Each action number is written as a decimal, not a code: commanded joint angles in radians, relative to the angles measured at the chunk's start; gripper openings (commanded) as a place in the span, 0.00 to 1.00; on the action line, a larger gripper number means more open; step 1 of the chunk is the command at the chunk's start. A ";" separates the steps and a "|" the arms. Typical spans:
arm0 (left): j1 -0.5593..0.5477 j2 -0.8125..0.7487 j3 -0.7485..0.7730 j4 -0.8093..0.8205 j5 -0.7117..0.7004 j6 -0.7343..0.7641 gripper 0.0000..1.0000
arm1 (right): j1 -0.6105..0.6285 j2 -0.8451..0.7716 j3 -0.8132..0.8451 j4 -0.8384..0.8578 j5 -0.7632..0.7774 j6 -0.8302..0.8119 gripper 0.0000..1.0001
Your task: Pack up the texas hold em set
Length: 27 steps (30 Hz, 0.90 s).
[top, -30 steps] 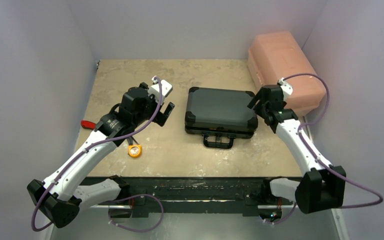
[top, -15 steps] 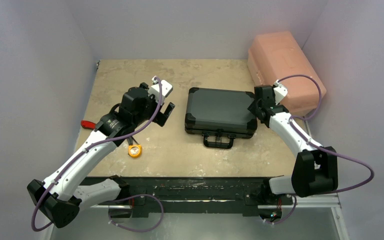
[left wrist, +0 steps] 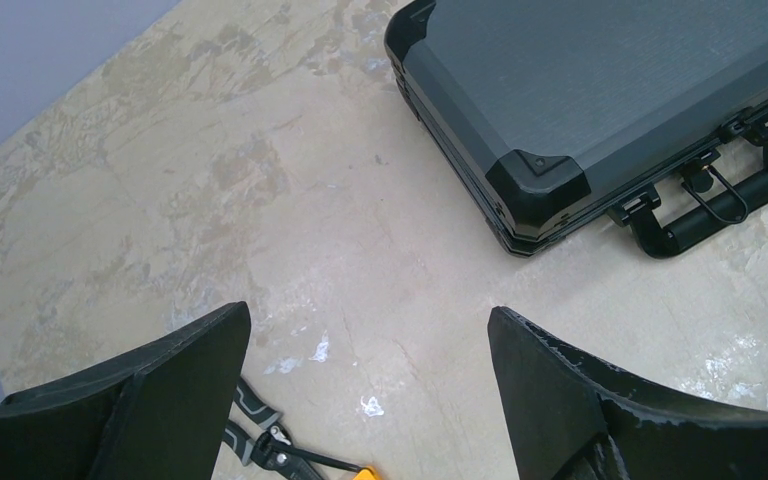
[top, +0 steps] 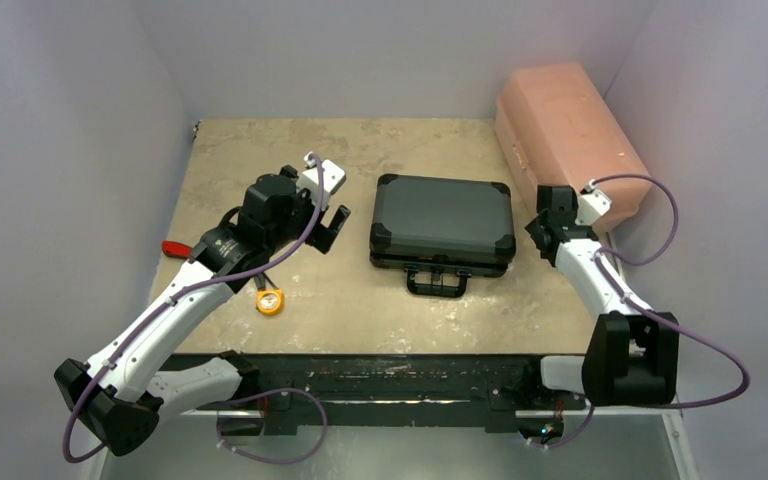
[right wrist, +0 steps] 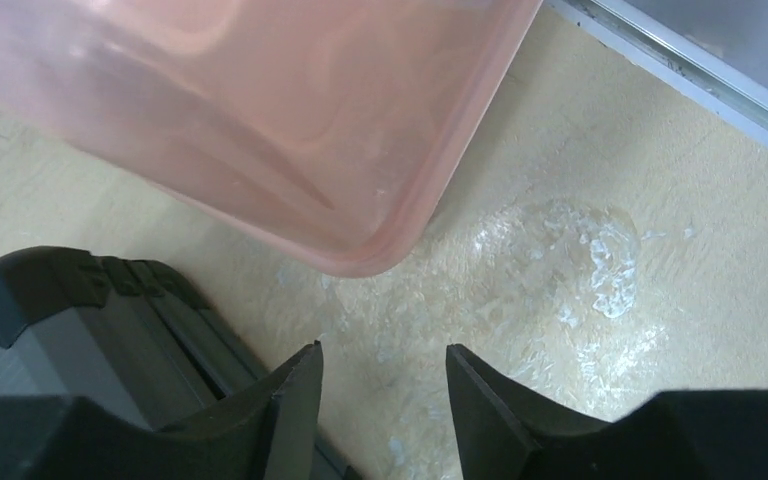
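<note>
While the black case (top: 442, 218) lies flat and shut near the middle of the table (top: 260, 160), both grippers sit beside it, and neither holds a thing.

The left gripper (left wrist: 370, 330) is at 9 o'clock from the case, a little way off. Its two fingers (left wrist: 160, 390) stand far apart, about as wide as they go. Table, part of a tool and a bit of the orange tape measure show between them. It touches nothing.

The right gripper (right wrist: 385, 360) is at 3 o'clock from the case, just beside the case's right side. Its fingers have a smaller gap, so it is partly open. Table and a bit of the case's edge show in that gap. One finger sits very close to the case edge, and I cannot tell if it touches. The pink box (right wrist: 260, 100) is close in front of it.

Now the count, from the top view. One black case, with one handle (top: 437, 283) on its 6 o'clock side. One big pink box at 2 o'clock from the case, against the wall. One orange tape measure (top: 271, 302) at 8 o'clock from the case, near the left arm. One tool with red handles (top: 175, 248) at 9 o'clock, by the table's left edge. Two arms, two grippers.
</note>
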 commanded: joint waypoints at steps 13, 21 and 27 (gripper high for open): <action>0.007 -0.014 0.011 0.023 0.010 -0.015 0.88 | -0.002 0.186 -0.063 0.131 -0.388 -0.166 0.09; 0.007 -0.009 0.010 0.022 0.010 -0.017 0.88 | 0.045 0.178 -0.137 0.139 -0.532 -0.233 0.03; 0.007 -0.003 0.010 0.021 0.008 -0.016 0.88 | 0.159 0.160 -0.187 0.151 -0.566 -0.217 0.02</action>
